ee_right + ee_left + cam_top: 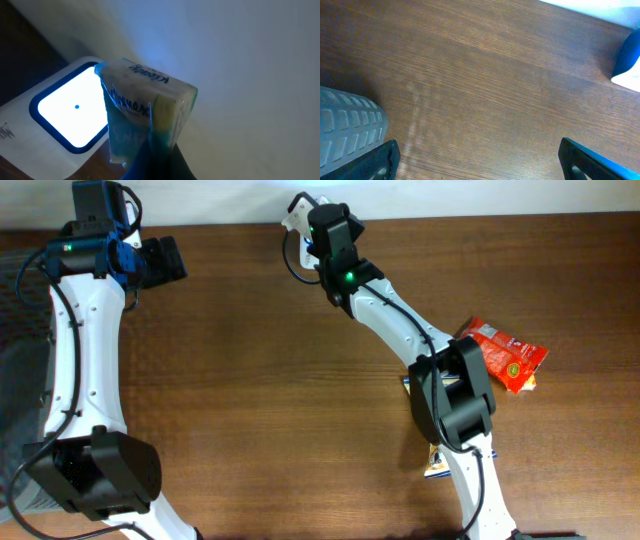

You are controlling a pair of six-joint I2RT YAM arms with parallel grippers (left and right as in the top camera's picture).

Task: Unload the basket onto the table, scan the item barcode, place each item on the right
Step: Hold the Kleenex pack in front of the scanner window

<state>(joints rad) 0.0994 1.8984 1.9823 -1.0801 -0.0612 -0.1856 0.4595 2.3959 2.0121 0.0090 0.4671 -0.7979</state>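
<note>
Pinching the tissue pack [145, 100] from below, the right gripper [152, 157] holds it tilted, far across the table [250, 380]. Just beyond, to its left, glows the scanner window [65, 112] it likely must face; the left gripper [477, 162] gapes wide, well apart.

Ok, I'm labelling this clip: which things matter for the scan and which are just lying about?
Part of the job:
tissue pack
scanner

Lying about:
red snack packet
blue-and-yellow pack, partly hidden
</note>
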